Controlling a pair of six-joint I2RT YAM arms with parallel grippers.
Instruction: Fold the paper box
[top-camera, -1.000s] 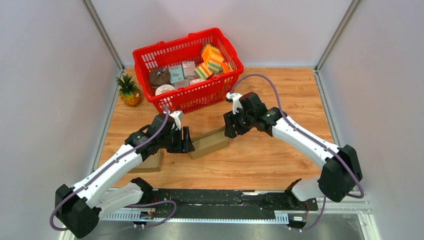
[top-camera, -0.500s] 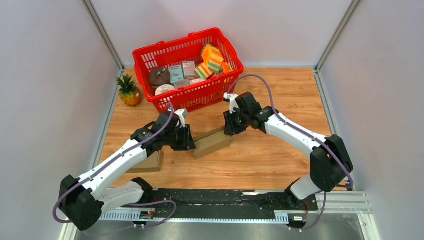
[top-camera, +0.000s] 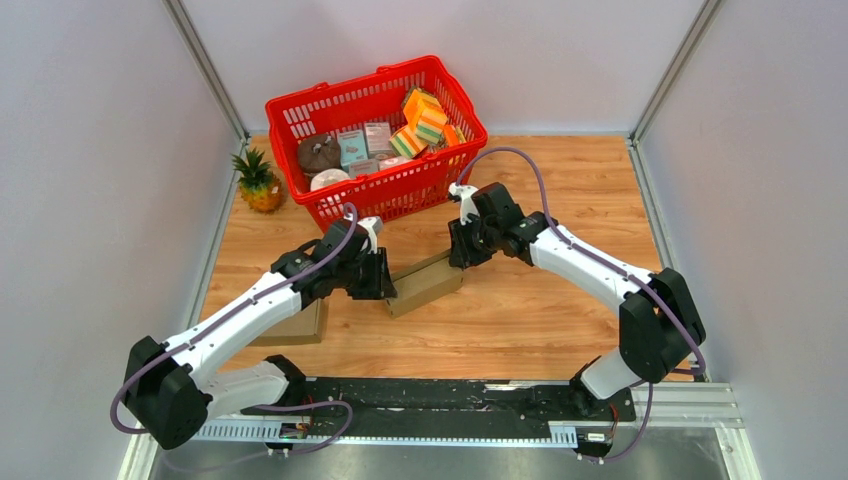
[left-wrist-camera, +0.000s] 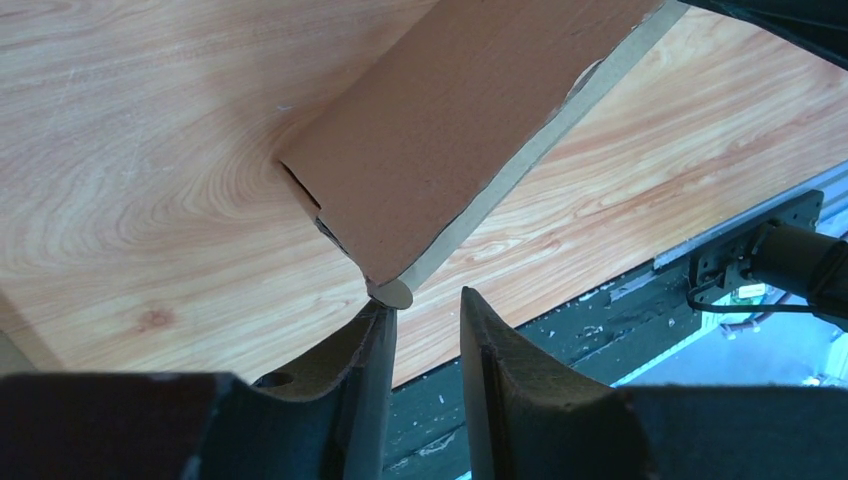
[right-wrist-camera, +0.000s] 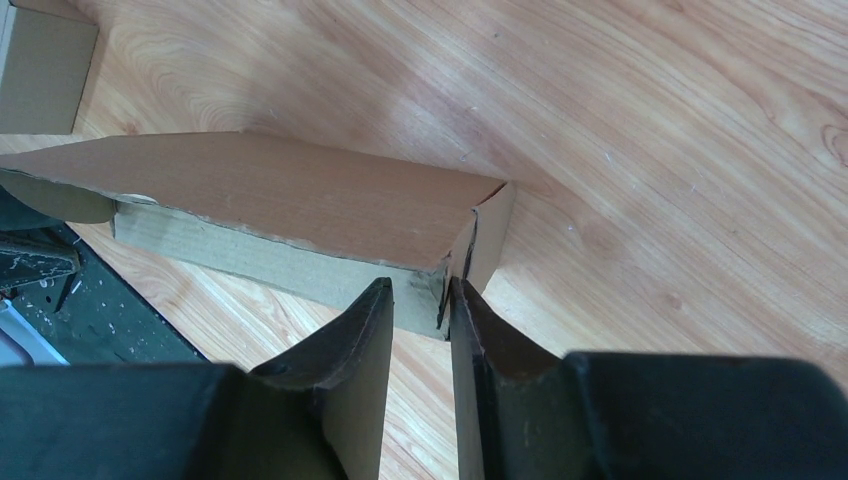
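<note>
Your left gripper (left-wrist-camera: 425, 298) holds its jaws a narrow way apart, and a rounded corner of the paper box (top-camera: 425, 283) touches one fingertip; you cannot tell whether it is pinched. Your right gripper (right-wrist-camera: 420, 285) straddles the opposite end corner, its grip equally unclear. The paper box lies on the table (top-camera: 560, 310) just in front of the red basket (top-camera: 400, 195), between both grippers.

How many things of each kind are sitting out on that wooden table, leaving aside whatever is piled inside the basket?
Red basket: 1
Pineapple: 1
Cardboard pieces: 2 (the box in the middle, and a second piece to its left)
Total: 4
</note>
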